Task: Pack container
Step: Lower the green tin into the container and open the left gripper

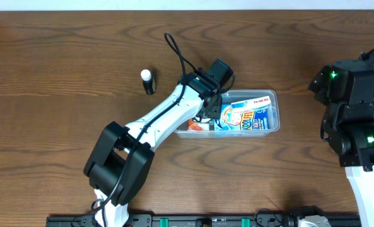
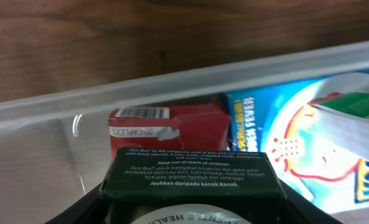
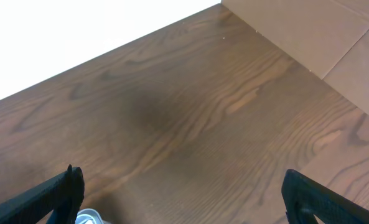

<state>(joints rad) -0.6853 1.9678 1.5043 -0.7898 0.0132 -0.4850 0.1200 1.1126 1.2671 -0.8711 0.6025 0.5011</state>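
Container (image 1: pixel 278 112): clear, shallow rectangular plastic tub with rounded corners, set on the dark wooden table (image 1: pixel 60 50) right of centre. Left gripper (image 1: pixel 210 108) is positioned over its left end.

Step in hand, as judged: one more box is being placed inside.

Nearest in the left wrist view, a dark green cardboard box with white print (image 2: pixel 190 174) is held between the jaws, which are closed partway onto its sides. Whether it is seated on the tub floor cannot be told. Just behind it lies a red cardboard box with a barcode label (image 2: pixel 165 127). To the right of that, a blue-and-white printed packet (image 2: pixel 284 143) is laid flat, with a green-and-white item (image 2: pixel 352 106) over its far end; its kind cannot be made out. The clear tub wall and bare table are seen beyond.

To do it well:
- green box to be kept level and lowered into the free gap in front of the red box, clear of the rim
- release only once it is bottomed out
- jaws to be opened no wider than needed, so neighbours are not nudged
- withdrawal straight up

Further out, a small black cylinder with a white cap (image 1: pixel 148 81) is left on the table, outside the tub and apart from it; probably yet to be packed.

Right gripper (image 3: pixel 183 174) is held at the right side over bare table, jaws wide, nothing between them.
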